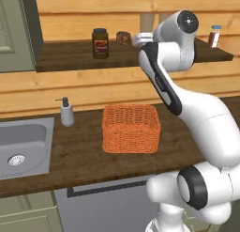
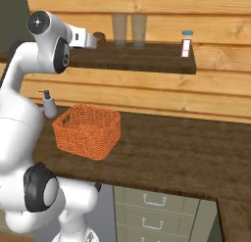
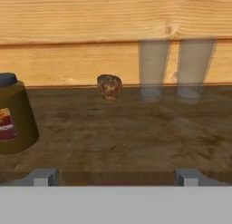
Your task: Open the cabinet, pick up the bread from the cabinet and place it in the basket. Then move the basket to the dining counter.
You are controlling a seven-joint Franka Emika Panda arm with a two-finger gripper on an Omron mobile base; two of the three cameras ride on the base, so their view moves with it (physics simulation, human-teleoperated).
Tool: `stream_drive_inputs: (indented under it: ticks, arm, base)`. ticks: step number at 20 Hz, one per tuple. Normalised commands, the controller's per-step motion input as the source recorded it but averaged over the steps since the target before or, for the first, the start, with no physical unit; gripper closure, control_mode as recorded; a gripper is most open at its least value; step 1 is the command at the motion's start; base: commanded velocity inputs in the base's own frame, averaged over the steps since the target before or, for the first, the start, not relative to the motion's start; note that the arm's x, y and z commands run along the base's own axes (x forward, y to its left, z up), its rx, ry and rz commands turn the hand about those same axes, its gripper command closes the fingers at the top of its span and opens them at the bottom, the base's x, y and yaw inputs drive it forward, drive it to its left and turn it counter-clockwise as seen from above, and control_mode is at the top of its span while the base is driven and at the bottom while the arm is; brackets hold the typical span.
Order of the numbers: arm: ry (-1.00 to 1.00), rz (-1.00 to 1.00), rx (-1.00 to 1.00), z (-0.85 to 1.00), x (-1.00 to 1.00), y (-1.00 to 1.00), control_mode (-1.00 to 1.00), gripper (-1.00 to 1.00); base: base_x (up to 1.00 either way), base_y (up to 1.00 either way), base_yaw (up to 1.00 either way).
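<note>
The bread (image 3: 109, 87), a small round brown lump, sits at the back of the open cabinet shelf (image 1: 70, 57), against the wooden rear wall. My gripper (image 3: 115, 177) is open and level with the shelf's front edge, its fingertips (image 3: 43, 177) spread wide, and the bread lies straight ahead, well beyond them. From the base views the hand (image 1: 138, 39) is at the shelf's front edge, in front of the bread (image 1: 123, 37). The orange wicker basket (image 1: 131, 127) stands empty on the counter below. The dining counter is out of view.
A dark red-labelled jar (image 1: 100, 43) stands left of the bread. Two clear glasses (image 2: 128, 30) stand to its right, and a spice bottle (image 2: 186, 43) farther right. A closed cabinet hangs at left. A soap dispenser (image 1: 66, 112) and steel sink (image 1: 23, 149) sit left of the basket.
</note>
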Motion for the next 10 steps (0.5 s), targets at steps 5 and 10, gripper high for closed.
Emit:
stream_drive_inputs:
  ticks: [5, 10]
  arm:
    - [0.0, 0.0, 0.14, 0.0, 0.66, 0.0, -1.0, -1.0]
    - [0.0, -0.04, 0.03, 0.09, 0.56, 0.01, -1.0, -1.0]
  base:
    - [0.0, 0.0, 0.0]
    - [0.0, 0.0, 0.0]
